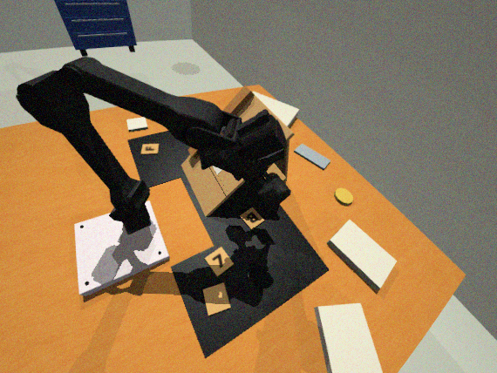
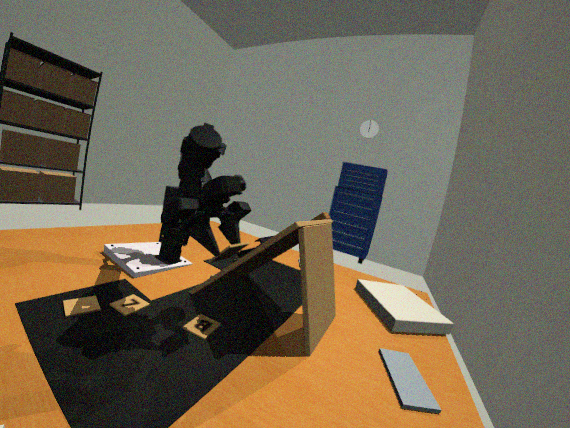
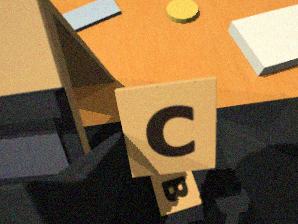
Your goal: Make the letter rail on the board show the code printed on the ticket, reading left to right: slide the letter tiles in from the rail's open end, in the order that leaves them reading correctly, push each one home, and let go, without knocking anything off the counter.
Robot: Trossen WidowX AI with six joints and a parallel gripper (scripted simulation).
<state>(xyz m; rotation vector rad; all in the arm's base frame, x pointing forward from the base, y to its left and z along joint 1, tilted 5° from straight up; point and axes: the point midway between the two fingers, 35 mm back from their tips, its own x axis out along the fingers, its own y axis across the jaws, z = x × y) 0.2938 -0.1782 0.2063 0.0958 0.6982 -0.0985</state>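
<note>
Left to right in the top view: one F tile (image 1: 146,150); one tile marked 7 or Z (image 1: 213,260) (image 2: 122,306); one shadowed tile (image 1: 212,304) (image 2: 75,308), letter unreadable. Next, one board (image 1: 202,187) (image 2: 318,290) (image 3: 25,50), rail contents and ticket code not readable; one B tile (image 1: 246,216) (image 2: 192,326) (image 3: 162,197) below. One gripper (image 1: 266,200) (image 2: 229,247) (image 3: 162,167), clenched on one C tile (image 3: 135,107), beside board. Visible total: five tiles. Insertion, homing and release of C apparently left.

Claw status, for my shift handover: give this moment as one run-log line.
claw: shut on C tile | B tile: on black mat | release: not yet done
</note>
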